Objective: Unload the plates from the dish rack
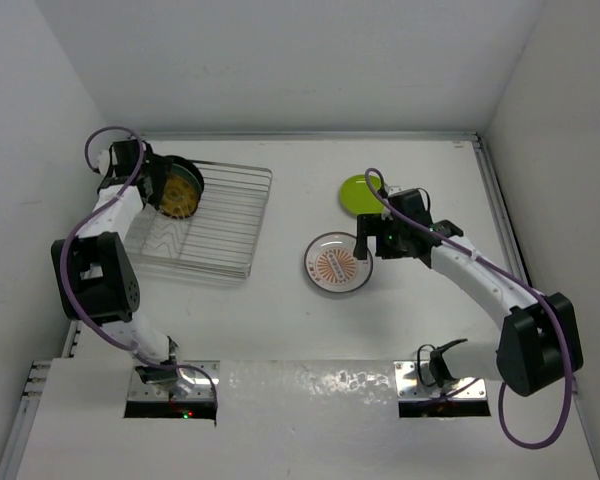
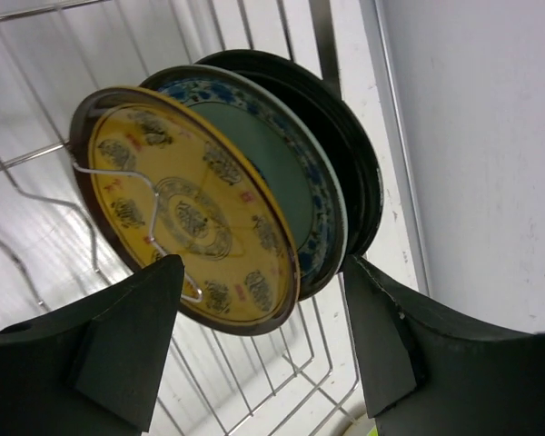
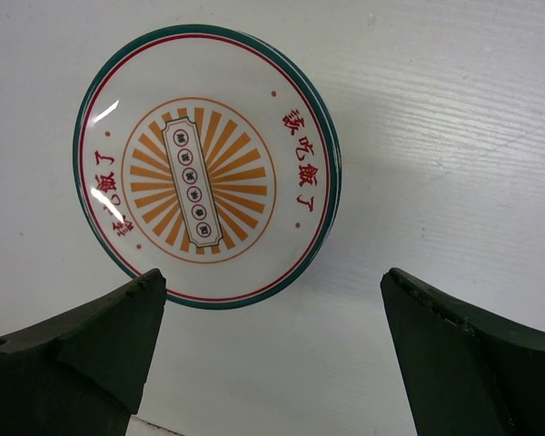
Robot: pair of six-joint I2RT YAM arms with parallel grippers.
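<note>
The silver wire dish rack (image 1: 215,225) lies at the left of the table. Three plates stand on edge at its far left end: a yellow-brown patterned plate (image 2: 186,204) in front, a blue-rimmed plate (image 2: 304,182) behind it, a black plate (image 2: 354,154) at the back. My left gripper (image 2: 263,309) is open, its fingers on either side of the plates' lower edges. A white plate with an orange centre (image 3: 204,163) lies flat on the table, also in the top view (image 1: 337,263). A lime green plate (image 1: 358,193) lies beyond it. My right gripper (image 3: 272,318) is open and empty just above it.
White walls close in the table at the back and both sides; the left wall (image 2: 490,136) is right beside the rack's end. Both arm bases (image 1: 175,385) are bolted at the near edge.
</note>
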